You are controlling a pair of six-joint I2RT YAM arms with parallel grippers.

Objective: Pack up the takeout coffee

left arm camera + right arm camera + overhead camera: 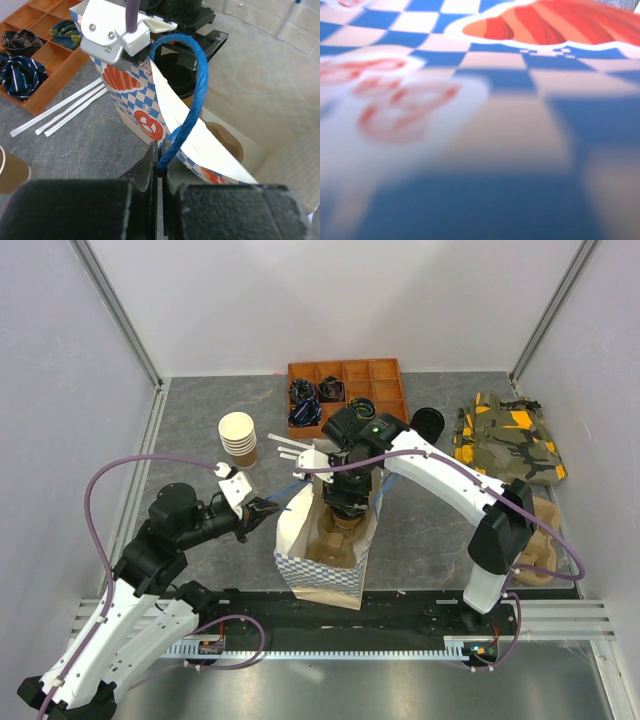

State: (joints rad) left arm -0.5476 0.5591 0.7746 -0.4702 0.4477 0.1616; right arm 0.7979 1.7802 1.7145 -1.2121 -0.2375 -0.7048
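Left wrist view gives you the reason for the arrangement: your left fingers (156, 170) are pinched fully shut on the blue rope handle (197, 105) of the paper bag (315, 575), drawing that wall outward so the mouth gapes wide. That arm is held high over the surface (200, 410), forearm stretched roughly level toward the bag from the left. Your right arm rises from its base on the right, folds at the elbow and reaches across above the bag, wrist bent steeply down, with the right fingers (348, 508) sunk in the bag mouth. The tan shape just beneath them reads as the takeout coffee (344, 526), partway into the bag, though its black lid is hidden under the wrist. The right wrist view shows only blurred checked print, close against the bag wall, so you cannot tell whether those fingers are clamped on the cup or standing free of it. A black disc (430, 422) sits apart, beside the orange tray (385, 372)
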